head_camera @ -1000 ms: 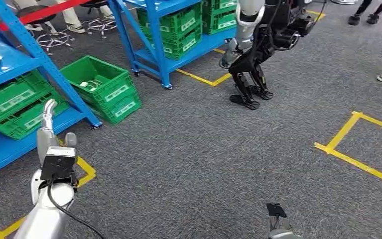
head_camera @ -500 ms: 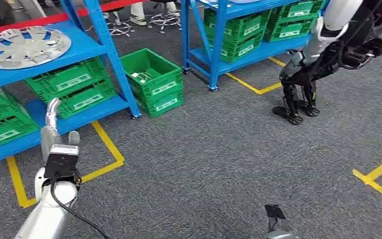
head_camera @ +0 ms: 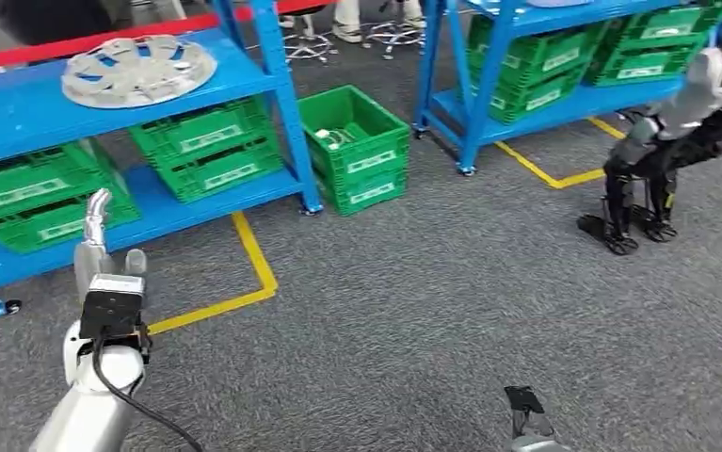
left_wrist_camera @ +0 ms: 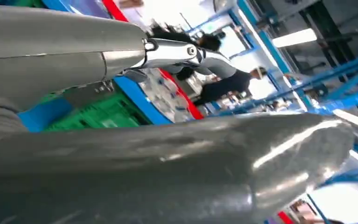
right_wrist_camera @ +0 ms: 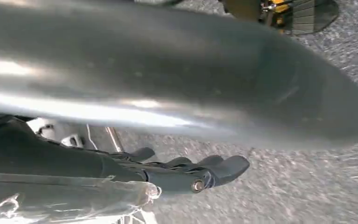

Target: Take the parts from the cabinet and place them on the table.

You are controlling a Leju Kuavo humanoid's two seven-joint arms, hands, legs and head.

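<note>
The left robot hand [head_camera: 103, 247] is raised at the lower left of the head view, fingers extended upward and apart, holding nothing. The right robot hand [right_wrist_camera: 186, 170] hangs low over the grey carpet; its dark fingers appear loosely curled with nothing between them, though whether they are fully closed cannot be told. Ahead and slightly to the right of the left robot hand stands the blue cabinet [head_camera: 272, 85], its shelves running across the view. The part, a silver slotted disc [head_camera: 138, 70], lies flat on the upper shelf, above and beyond the left robot hand and well apart from it. The left arm is judged the nearer; the right is far off. Green crates [head_camera: 208, 146] fill the lower shelf beneath the disc, and another green crate [head_camera: 357, 146] sits on the floor beside the cabinet post. Yellow floor tape [head_camera: 253, 259] lies between robot and cabinet. Farther right stand a second blue rack [head_camera: 489, 85] and another robot [head_camera: 658, 151]. No worktop is identified.
</note>
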